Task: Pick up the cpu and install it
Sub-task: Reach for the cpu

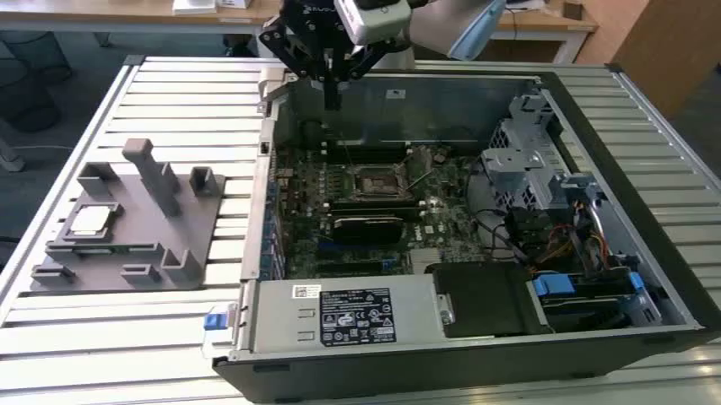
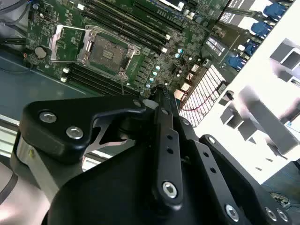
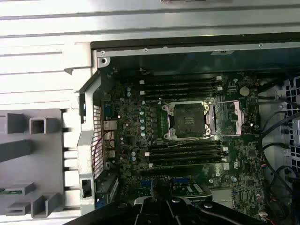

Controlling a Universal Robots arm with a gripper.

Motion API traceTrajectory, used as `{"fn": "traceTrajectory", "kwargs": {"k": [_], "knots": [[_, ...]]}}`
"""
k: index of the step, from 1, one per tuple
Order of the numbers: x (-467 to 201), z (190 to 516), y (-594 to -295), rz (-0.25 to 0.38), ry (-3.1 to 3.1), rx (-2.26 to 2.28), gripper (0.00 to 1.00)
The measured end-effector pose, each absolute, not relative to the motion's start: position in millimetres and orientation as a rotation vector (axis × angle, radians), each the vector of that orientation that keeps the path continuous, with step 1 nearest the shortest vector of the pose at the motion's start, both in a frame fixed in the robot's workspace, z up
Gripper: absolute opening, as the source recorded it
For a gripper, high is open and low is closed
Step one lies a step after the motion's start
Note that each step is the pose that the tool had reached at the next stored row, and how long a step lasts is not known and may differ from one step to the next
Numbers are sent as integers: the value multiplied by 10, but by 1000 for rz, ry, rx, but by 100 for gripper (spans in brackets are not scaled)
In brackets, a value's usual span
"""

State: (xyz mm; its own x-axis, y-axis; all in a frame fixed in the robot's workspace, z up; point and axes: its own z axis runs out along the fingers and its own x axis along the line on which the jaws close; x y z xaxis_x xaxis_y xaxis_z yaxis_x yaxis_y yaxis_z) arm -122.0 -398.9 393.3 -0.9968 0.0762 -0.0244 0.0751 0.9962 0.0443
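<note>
I have the one arm reaching in from the far side of the open computer case point(image 1: 474, 354). Its gripper point(image 1: 333, 99) points straight down above the case's back edge. The claw looks pressed together and is pinching nothing. In the second wrist view, the black fingers point(image 2: 161, 110) meet in a single bar. I count one cpu point(image 1: 90, 221), lying flat on the one grey fixture point(image 1: 169, 228) on the slatted table point(image 1: 113, 337). That is at the exterior view's left, outside the case and well apart from the gripper. There is one socket point(image 3: 187, 121) on the motherboard point(image 3: 243, 187), with its load plate point(image 3: 243, 117) swung open beside it. I see two banks of memory slots, one on each side of the socket.
</note>
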Motion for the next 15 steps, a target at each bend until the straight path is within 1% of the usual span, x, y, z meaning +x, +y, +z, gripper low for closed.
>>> {"fn": "traceTrajectory", "kwargs": {"k": [15], "knots": [[-1252, 3931, -3989, 68, 3113, 118, 11]]}}
